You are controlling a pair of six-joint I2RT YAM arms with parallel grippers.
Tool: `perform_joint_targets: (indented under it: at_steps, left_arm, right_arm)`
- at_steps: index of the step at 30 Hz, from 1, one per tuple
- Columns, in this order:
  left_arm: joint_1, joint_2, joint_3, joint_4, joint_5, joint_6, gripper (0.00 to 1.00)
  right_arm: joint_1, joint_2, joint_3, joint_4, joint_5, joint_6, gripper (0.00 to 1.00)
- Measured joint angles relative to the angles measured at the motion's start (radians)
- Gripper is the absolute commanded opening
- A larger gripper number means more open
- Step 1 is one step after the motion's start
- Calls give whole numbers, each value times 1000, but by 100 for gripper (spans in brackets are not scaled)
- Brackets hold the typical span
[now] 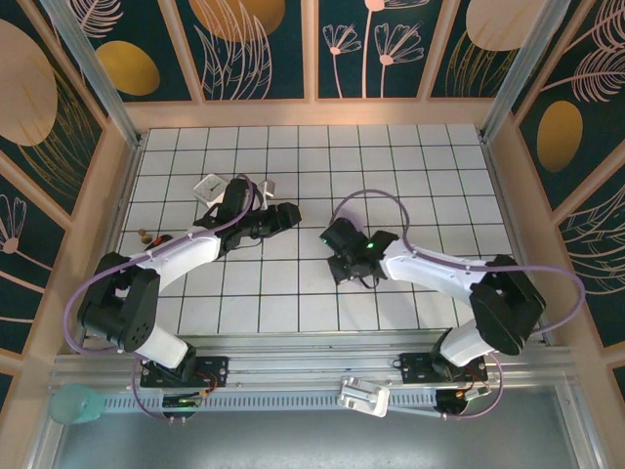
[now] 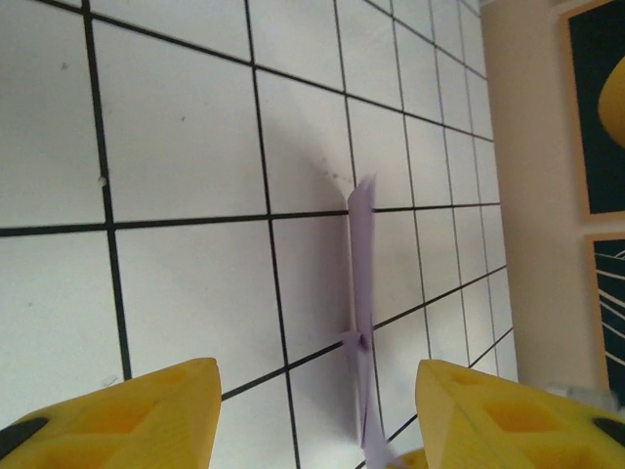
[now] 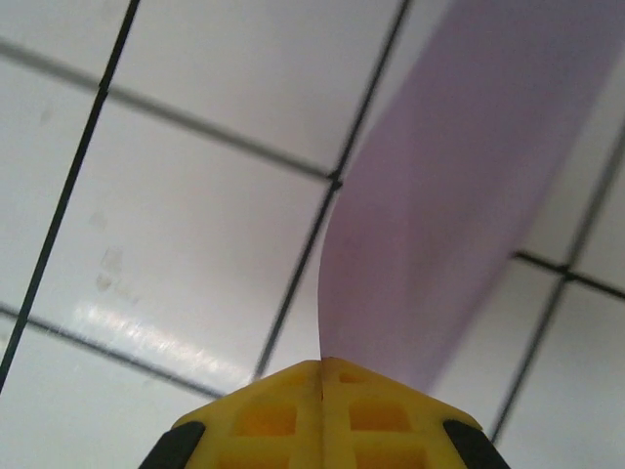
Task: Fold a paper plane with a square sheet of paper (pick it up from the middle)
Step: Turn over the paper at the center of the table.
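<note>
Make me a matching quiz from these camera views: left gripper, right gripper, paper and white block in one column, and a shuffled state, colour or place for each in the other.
1. left gripper
2. right gripper
3. paper
4. white block

A. lavender
B. on the tiles beside the left arm
C. jaws apart
D. shut on the paper

Pairs: 1-C, 2-D, 3-A, 4-B

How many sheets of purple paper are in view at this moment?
1. The purple paper is pinched in the shut right fingers; it stands edge-on just ahead of the open left fingers, touching neither. More could lie hidden under the arms.
</note>
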Motion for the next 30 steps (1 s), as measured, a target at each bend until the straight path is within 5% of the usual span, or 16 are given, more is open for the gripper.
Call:
perform_joint_targets:
  at_steps: [7,22,30]
  left_arm:
    - [0,17,0,-35,9,4,53]
    - [-55,232,58,4,146,-14,27]
    - [-81,369,168,-27,171,47,22]
  right_arm:
    - [97,53,-15,110,-103,27,5]
    - [100,54,-137,308,-199,72,11]
    - [92,54,-150,359,-202,79,16]
